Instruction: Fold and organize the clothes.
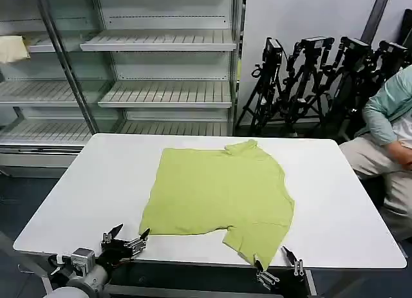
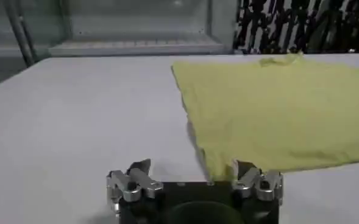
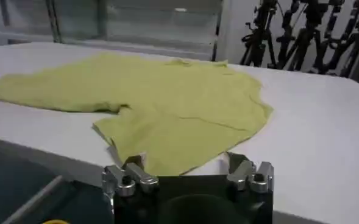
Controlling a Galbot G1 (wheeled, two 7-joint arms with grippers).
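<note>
The shirt lies flat in the middle of the tabletop, with one sleeve reaching the near edge. The left gripper waits at the near edge, just beside the shirt's near left corner, fingers spread wide. The right gripper sits at the near edge by the sleeve, fingers spread too.
</note>
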